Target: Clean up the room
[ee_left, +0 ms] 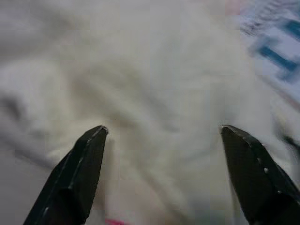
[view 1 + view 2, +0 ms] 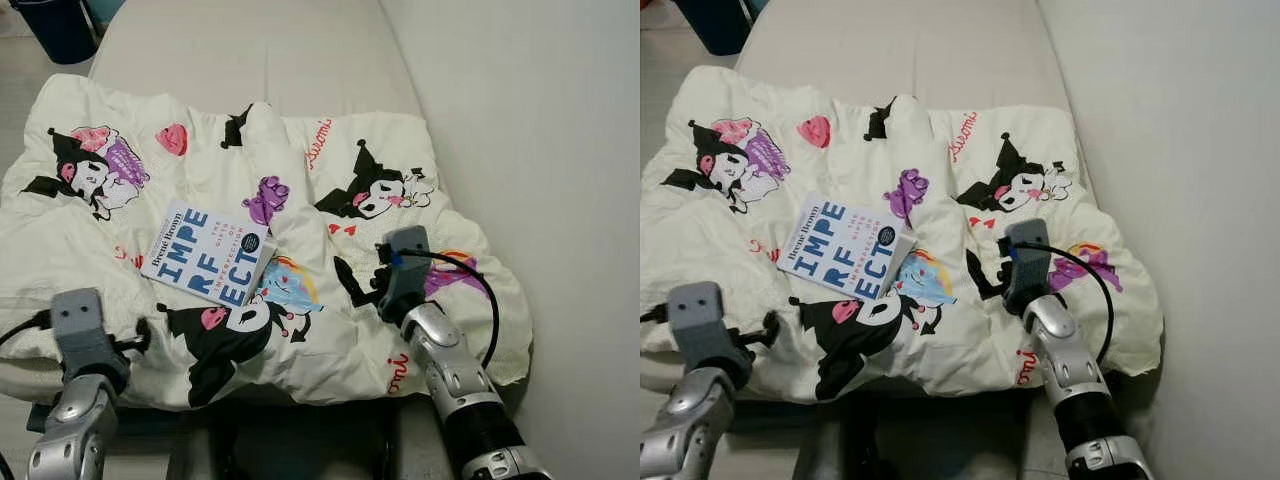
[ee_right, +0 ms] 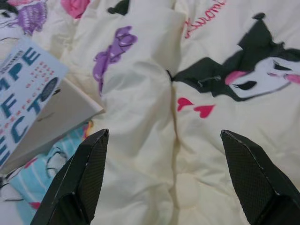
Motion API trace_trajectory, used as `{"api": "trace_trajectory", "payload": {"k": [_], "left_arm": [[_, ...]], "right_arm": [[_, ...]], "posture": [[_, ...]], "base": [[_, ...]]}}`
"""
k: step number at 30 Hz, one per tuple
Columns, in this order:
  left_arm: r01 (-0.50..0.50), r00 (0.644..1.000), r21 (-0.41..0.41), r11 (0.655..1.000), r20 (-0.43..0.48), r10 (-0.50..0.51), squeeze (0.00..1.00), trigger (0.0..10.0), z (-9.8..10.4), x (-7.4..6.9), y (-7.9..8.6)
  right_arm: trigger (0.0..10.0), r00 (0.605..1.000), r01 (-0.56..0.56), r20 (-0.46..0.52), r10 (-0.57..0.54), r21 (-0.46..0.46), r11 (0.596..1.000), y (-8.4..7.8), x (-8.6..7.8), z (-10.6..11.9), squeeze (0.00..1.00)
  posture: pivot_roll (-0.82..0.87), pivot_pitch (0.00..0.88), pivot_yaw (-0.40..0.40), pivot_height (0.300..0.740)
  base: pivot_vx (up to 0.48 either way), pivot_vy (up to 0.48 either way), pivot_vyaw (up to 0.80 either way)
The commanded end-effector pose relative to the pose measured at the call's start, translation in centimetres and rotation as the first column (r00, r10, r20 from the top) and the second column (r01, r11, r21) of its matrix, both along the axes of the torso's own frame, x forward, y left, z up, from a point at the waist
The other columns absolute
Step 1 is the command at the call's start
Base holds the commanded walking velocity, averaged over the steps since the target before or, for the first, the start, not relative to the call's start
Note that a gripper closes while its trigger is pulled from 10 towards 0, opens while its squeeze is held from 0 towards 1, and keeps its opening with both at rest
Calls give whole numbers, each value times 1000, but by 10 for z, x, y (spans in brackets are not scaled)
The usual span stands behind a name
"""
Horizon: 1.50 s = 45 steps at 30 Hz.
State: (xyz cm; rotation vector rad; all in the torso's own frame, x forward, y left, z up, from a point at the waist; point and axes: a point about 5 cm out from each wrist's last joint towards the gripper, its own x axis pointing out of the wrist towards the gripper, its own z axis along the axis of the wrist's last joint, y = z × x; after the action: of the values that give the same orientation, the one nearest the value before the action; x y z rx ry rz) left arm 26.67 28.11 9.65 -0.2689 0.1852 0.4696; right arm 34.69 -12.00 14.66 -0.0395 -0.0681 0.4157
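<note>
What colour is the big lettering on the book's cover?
Teal-blue block letters on a white cover; the book reads clearest in the left eye view.

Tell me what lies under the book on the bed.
The book rests on a cream cartoon-print comforter, partly covering a blue and rainbow print by its lower corner. The comforter lies on the mattress; whatever sits beneath the book's cover or under the comforter is hidden.

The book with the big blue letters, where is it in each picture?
Left eye view: book left of middle, on the blanket.
Right eye view: book left of middle.
Left wrist view: blurry blue letters, upper right corner.
Right wrist view: book at the left edge.
Shared landmark: the purple print beside it.
</note>
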Motion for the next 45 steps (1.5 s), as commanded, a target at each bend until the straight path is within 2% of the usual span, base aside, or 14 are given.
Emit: {"api": "trace_trajectory", "payload": {"k": [1, 7, 14, 15, 16, 17, 20, 22, 32, 38, 39, 41, 44, 45], "left_arm": [[-94, 996, -129, 987, -17, 92, 1000, 10000, -19, -14, 17], [-167, 985, -283, 945, -15, 170, 1000, 10000, -43, -18, 51], [-25, 999, -212, 977, 41, 34, 1000, 10000, -27, 4, 46], [57, 997, -107, 993, 65, -51, 851, 10000, -15, 11, 36], [145, 982, -16, 989, 123, -142, 0, 10000, 2, 17, 19], [145, 982, -16, 989, 123, -142, 0, 10000, 2, 17, 19], [258, 938, 134, 957, 201, -281, 0, 10000, 26, 13, -16], [283, 936, 208, 936, 155, -317, 0, 10000, 19, 4, -31], [274, 950, 274, 922, 70, -303, 0, 10000, -10, 0, -57], [66, 985, 219, 974, 144, -99, 0, 10000, -2, -8, -39], [-16, 987, 197, 980, 161, -16, 0, 10000, 2, -16, -24], [-226, 967, 216, 950, 168, 192, 0, 10000, 6, -38, 14], [-274, 956, 228, 934, 172, 239, 0, 10000, 7, -43, 22], [-383, 923, 275, 882, 140, 358, 0, 10000, 5, -60, 47]], "right_arm": [[10000, 999, -26, -19, 26, -28, 999, 2, -5, -8, 0], [10000, 997, -75, 15, 77, -79, 994, 10, -6, 0, 0], [10000, 997, -78, -6, 78, -53, 996, 13, -5, 5, 0], [10000, 998, -54, -24, 54, 1, 999, 9, -5, 4, 0], [10000, 999, -21, -48, 24, 59, 998, 3, -5, 3, 0], [10000, 999, -21, -48, 24, 59, 998, 3, -5, 3, 0], [10000, 995, 23, -102, -11, 119, 993, -5, -7, -3, 0], [10000, 991, 41, -130, -27, 102, 994, -7, -8, -13, 0], [10000, 982, 55, -184, -41, 71, 996, -5, -12, -38, 0], [10000, 978, -5, -206, 17, 57, 998, 5, -17, -44, 0], [10000, 976, -18, -216, 29, 52, 998, 6, -19, -45, 0], [10000, 973, -39, -228, 48, 40, 998, 7, -21, -48, 0], [10000, 972, -44, -229, 51, 38, 998, 8, -22, -49, 0], [10000, 971, -54, -231, 60, 33, 998, 8, -23, -50, 0]], "posture": [[4, 281, 5, 570], [-37, 333, -27, 570], [-52, 340, -28, 570], [-42, 323, -20, 570], [-30, 298, -10, 570], [-30, 298, -10, 570], [-22, 249, 5, 570], [-9, 212, 7, 570], [16, 149, -12, 570], [9, 143, -19, 570], [10, 150, -29, 570], [8, 158, -34, 570], [8, 158, -34, 570], [8, 164, -38, 570]], "base": [[0, 0, 0], [0, 0, 0], [0, 0, 0], [0, 0, 0], [0, 0, 0], [0, 0, 0], [0, 0, 0], [0, 0, 0], [0, 0, 0], [0, 0, 0], [0, 0, 0], [0, 0, 0], [0, 0, 0], [0, 0, 0]]}}
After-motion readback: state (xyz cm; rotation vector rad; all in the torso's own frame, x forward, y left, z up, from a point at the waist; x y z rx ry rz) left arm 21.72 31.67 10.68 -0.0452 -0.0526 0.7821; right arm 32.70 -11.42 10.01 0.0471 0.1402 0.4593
